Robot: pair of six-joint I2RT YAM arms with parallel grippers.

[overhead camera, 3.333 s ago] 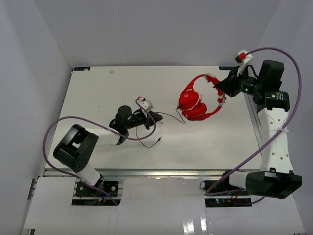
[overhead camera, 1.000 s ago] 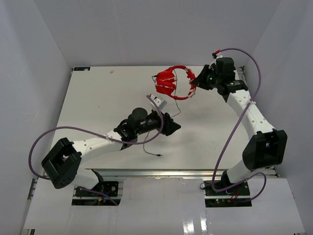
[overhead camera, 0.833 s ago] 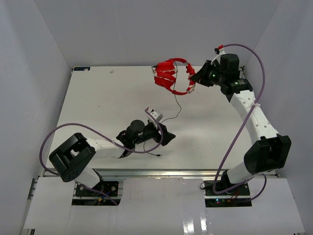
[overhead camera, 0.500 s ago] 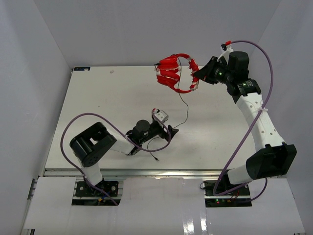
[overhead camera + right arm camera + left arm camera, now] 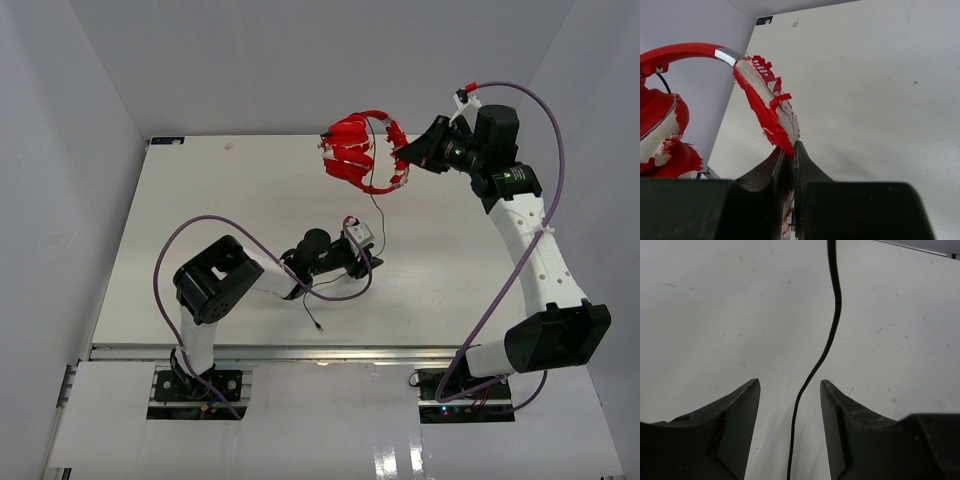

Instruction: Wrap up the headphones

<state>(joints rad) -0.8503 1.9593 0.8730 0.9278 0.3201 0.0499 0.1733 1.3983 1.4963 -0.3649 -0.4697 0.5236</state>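
Observation:
The red headphones (image 5: 358,152) hang in the air over the table's far edge, headband worn to white padding (image 5: 771,107). My right gripper (image 5: 408,156) is shut on the headband (image 5: 790,150). A thin black cable (image 5: 379,215) drops from the earcups to the table. My left gripper (image 5: 372,258) hovers low over the table, open, with the cable (image 5: 826,347) running between its fingers (image 5: 837,415) and touching neither. The cable's plug end (image 5: 318,326) lies near the front edge.
Thick purple robot cables (image 5: 200,225) loop over both arms. The left arm (image 5: 215,290) folds back on itself near the front left. White enclosure walls (image 5: 70,130) stand close on both sides and behind the table (image 5: 200,180).
My left gripper has moved right over the table and now straddles the cable, jaws no longer shut. The right arm has carried the headphones left.

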